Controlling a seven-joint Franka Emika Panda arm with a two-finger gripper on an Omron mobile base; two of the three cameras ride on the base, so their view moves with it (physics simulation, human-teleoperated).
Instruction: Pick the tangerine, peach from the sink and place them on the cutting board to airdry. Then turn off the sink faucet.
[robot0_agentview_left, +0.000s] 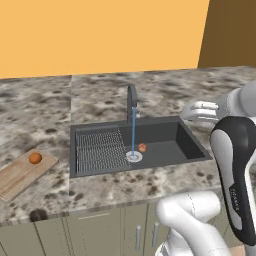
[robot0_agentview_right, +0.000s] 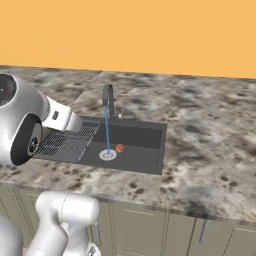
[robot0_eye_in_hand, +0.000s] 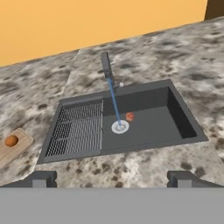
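Gripper (robot0_eye_in_hand: 112, 179) hung wide open and empty over the near counter, tangerine (robot0_agentview_left: 35, 158) already sat on the cutting board (robot0_agentview_left: 17, 176) at left, peach (robot0_agentview_left: 142, 147) was still in the sink (robot0_agentview_left: 187, 145) beside the drain, and the sink faucet (robot0_agentview_left: 131, 102) ran, so two steps were left.

Rendered kitchen, speckled stone counter (robot0_agentview_left: 45, 115), recessed dark sink (robot0_agentview_left: 165, 150), running faucet (robot0_agentview_left: 131, 102), cabinet doors below (robot0_agentview_right: 150, 232)

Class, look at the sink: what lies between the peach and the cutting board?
In the left base view, the drain and ribbed grid lie between peach and cutting board.
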